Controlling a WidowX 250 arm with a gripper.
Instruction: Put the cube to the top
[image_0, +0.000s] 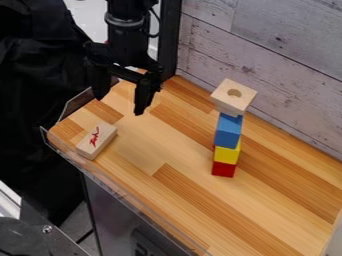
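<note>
Surface: one tabletop (153, 145) of light and darker wood strips, with clear edging (127, 187) along its near left side. Room: one wall (274, 55) of pale grey wood-grain planks at far right; black cloth (33, 110) hangs in folds at left. Stack, right of centre, upward: red block (223, 169), yellow block (226, 154), oblong blue block (228, 132); bare-wood cube (232, 100), round hole in its upper face, sits askew on top. Left: bare-wood oblong block (100, 143), red marking. Far left: black gripper (121, 102), fingers spread wide, holding nothing.
</note>
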